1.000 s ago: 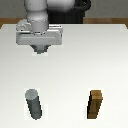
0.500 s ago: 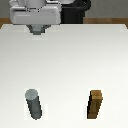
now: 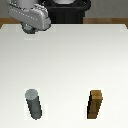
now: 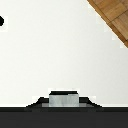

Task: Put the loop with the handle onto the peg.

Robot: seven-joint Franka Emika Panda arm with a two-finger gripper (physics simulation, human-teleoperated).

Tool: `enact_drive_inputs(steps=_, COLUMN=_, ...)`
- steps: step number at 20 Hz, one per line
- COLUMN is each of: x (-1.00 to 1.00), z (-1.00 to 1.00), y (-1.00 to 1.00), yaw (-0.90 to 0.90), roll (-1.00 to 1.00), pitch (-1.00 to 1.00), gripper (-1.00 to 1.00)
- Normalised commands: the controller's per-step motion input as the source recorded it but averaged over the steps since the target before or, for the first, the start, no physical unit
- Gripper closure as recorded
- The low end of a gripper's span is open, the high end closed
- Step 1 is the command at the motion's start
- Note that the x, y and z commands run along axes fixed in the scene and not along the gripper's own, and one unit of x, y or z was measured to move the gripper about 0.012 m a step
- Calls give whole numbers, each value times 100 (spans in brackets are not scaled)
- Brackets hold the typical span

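Grey metal first: the only bit I could take for the loop with the handle was a small pale grey slab low in the wrist view, sitting right in front of the dark body of my own gripper. From the exterior view I couldn't find it anywhere on the counter, so my guess was that I was carrying it, but honestly it was too blurry to swear to. Same goes for the jaws: I couldn't tell if they were apart, together or clamped on that grey piece.

The peg stood upright near the front of the counter, on the exterior view's left, bare on top, nothing threaded on it. The brown block stood well apart from it toward the exterior view's right.

What changed: over the last second my arm had pulled back from above the counter to its far edge, over on the exterior view's left, while the peg and block hadn't budged. So I'd ended up farther from the peg, not closer. The wrist view showed white counter and a corner of wooden floor. I reckoned the actual placing was still all ahead of me.
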Motion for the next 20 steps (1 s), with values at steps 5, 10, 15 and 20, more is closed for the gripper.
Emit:
enact_drive_inputs(steps=5, x=0, z=0, y=0, yaw=-75, roll=0, pitch=0, gripper=100)
enact_drive_inputs(steps=10, x=0, z=0, y=0, yaw=-75, roll=0, pitch=0, gripper=100)
enact_drive_inputs(steps=15, x=0, z=0, y=0, yaw=-81, roll=0, pitch=0, gripper=100)
enact_drive_inputs(steps=20, x=0, z=0, y=0, yaw=-75, roll=0, pitch=0, gripper=100)
